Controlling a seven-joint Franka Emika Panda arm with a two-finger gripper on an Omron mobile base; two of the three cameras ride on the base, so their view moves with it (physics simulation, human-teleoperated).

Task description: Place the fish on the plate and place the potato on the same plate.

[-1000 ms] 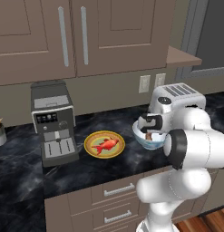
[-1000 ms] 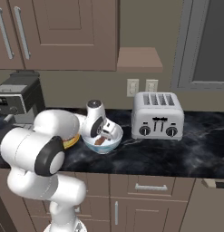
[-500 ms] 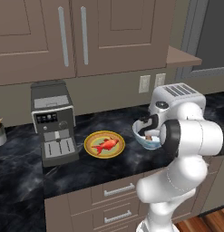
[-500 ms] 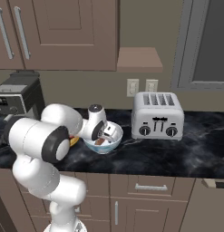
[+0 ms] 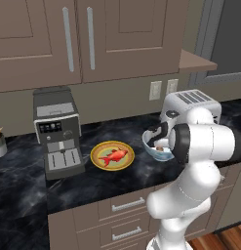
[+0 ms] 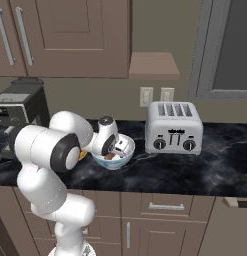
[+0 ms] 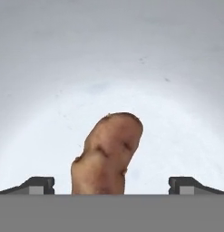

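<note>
The red-orange fish (image 5: 113, 156) lies on the yellow plate (image 5: 99, 163), left of the arm. The brownish potato (image 7: 109, 152) rests on the floor of a pale blue-white bowl (image 5: 152, 151), which the right base view also shows (image 6: 120, 161). My gripper (image 7: 111, 186) points down into that bowl, open, with its fingertips (image 7: 40, 184) wide apart on either side of the potato and not touching it. In the left base view the hand (image 5: 161, 138) hangs over the bowl's rim, partly hiding what is inside.
A silver toaster (image 6: 174, 127) stands just right of the bowl. A coffee machine (image 5: 56, 132) stands left of the plate. The dark marble counter (image 6: 160, 172) ends at a front edge above drawers; wall cabinets hang overhead.
The hand has sunk slightly deeper into the bowl and the elbow has swung outward. The fish and the plate have not moved.
</note>
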